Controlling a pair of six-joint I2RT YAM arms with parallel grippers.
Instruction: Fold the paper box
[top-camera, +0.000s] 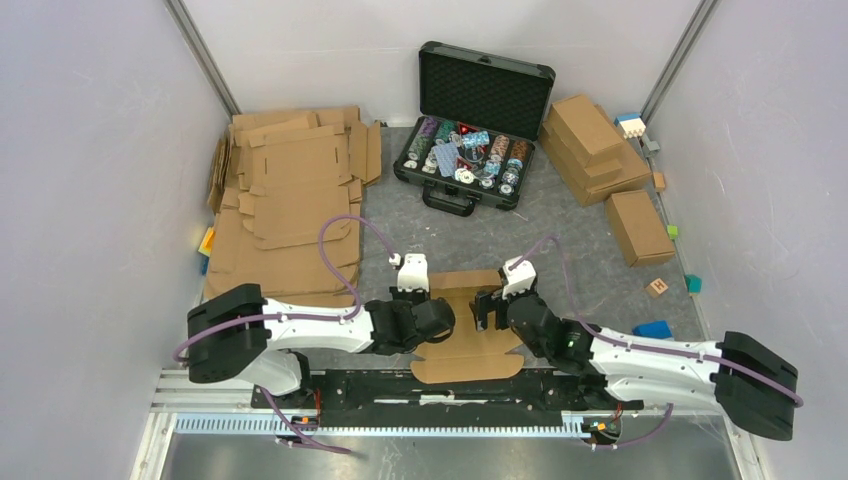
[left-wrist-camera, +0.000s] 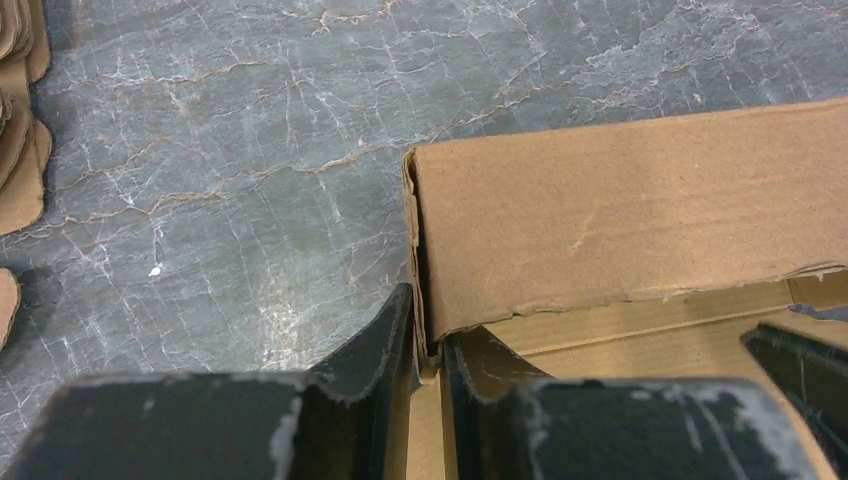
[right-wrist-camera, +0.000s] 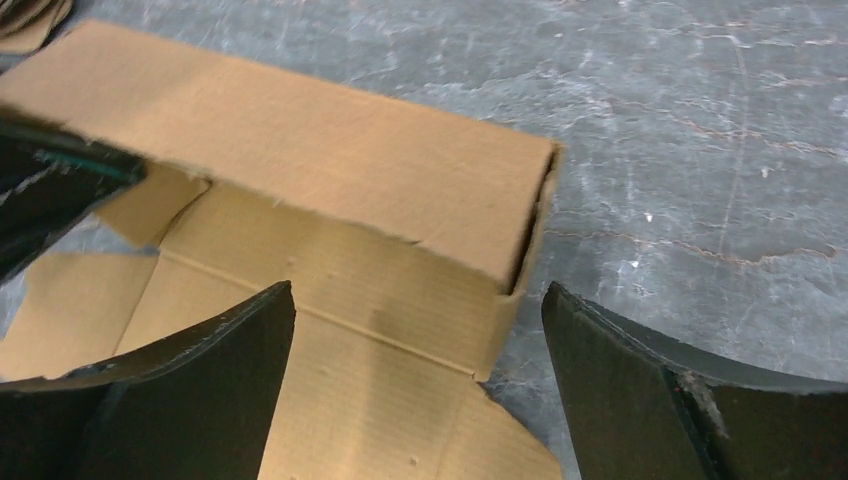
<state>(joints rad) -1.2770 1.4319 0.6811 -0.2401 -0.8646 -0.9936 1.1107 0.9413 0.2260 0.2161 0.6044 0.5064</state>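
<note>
Plain brown paper box (top-camera: 468, 345), grey white-veined mat (top-camera: 580, 250), black case (top-camera: 487, 88) with multicoloured chips (top-camera: 465, 152)

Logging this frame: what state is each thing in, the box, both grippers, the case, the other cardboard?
paper box: partly folded, far wall raised, near flap flat
left gripper: jaws shut on the wall's left end
right gripper: jaws open, astride the wall's right end
black case: open, lid up
cardboard sheets: flat, unfolded, stacked
brown boxes: closed

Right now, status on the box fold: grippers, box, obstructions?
Left gripper shut on box left end. Right gripper open, straddling its right corner. Far wall up, near flaps flat. Chip case, spare sheets well apart.
</note>
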